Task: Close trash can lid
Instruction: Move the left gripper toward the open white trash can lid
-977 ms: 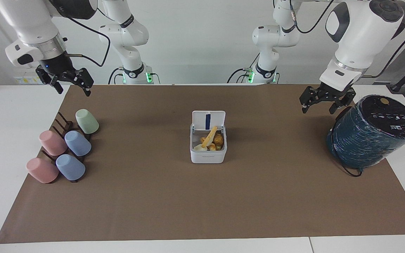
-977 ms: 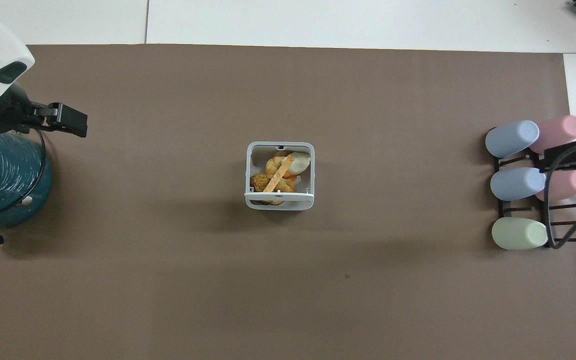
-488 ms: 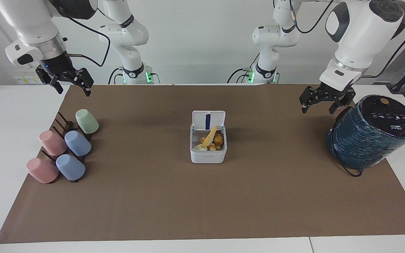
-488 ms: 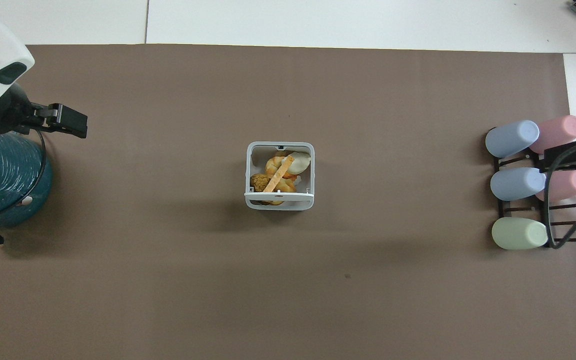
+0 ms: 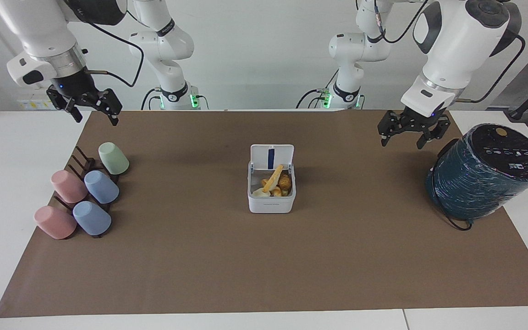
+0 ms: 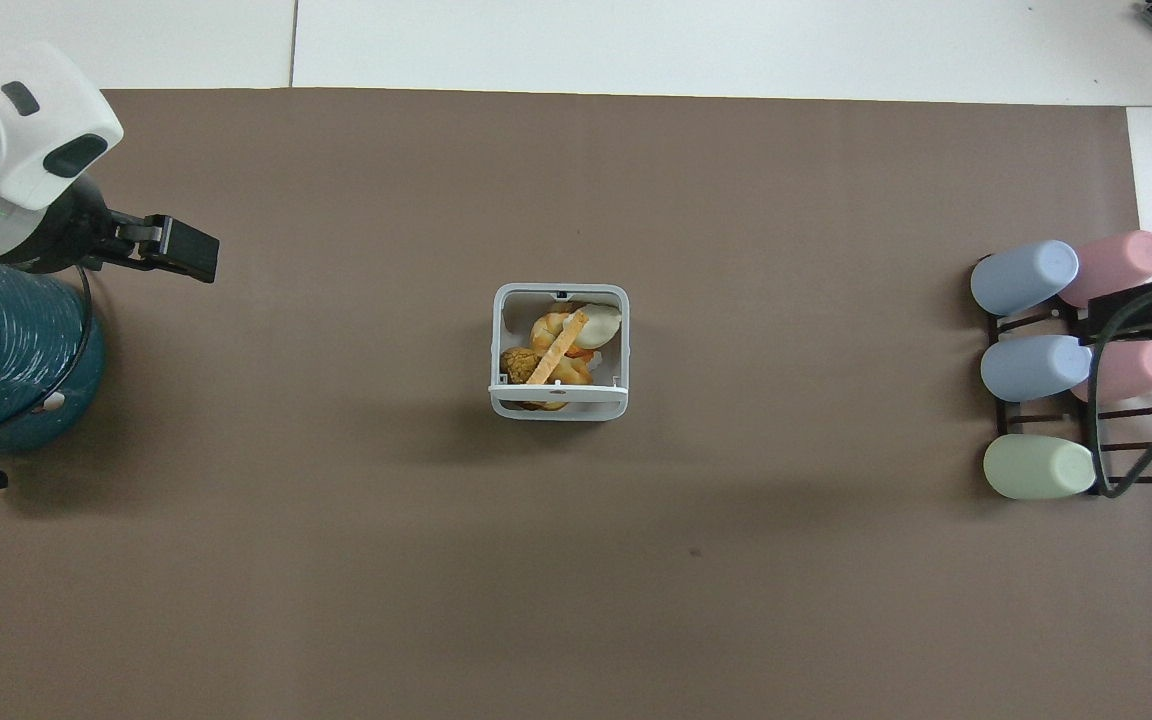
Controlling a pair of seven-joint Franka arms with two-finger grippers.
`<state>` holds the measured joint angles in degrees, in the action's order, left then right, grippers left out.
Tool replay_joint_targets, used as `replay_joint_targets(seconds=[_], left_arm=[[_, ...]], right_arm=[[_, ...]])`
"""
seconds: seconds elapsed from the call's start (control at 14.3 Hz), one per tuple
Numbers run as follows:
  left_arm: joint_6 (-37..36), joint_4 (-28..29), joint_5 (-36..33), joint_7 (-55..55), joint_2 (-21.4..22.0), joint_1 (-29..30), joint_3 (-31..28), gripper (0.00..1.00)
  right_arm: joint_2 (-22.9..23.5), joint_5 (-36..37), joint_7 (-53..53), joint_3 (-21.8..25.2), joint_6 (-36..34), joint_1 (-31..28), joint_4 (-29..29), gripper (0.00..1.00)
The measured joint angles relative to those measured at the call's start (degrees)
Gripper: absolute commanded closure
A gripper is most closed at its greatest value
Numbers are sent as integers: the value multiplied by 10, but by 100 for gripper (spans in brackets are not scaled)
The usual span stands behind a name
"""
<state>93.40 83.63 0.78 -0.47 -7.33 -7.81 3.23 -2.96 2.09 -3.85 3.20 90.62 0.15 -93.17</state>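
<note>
lid (image 5: 272, 156) was seen upright, trash can (image 5: 271, 199) open | left gripper (image 5: 401, 136) spread wide, empty, at its 2 o'clock | right gripper (image 5: 92, 108) parked, spread | closing not begun

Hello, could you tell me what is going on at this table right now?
Nothing is being handled yet. The small white trash can sits mid-table with its lid standing open and food scraps inside. The left gripper, open and empty, hangs over the mat beside the teal cylinder, well short of the can. The right gripper waits, open, above the mat's corner near the rack of cups.
</note>
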Motion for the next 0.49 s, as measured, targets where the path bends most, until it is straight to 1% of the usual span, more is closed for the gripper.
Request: replay_joint_targets(seconds=[0.21,0.28,0.35,0.49], left_arm=[[-2,0,9,-12,0,-4,0,41],[-3,0,10,-34,0,-9,0,55],[-5,1,11,-65,0,-20,1,65],[-8,2,11,-128,2,-50,2,74]], right_arm=[[0,0,0,0,0,0,0,0],[0,0,0,0,0,0,0,0],[0,0,0,0,0,0,0,0],[0,0,0,0,0,0,0,0]])
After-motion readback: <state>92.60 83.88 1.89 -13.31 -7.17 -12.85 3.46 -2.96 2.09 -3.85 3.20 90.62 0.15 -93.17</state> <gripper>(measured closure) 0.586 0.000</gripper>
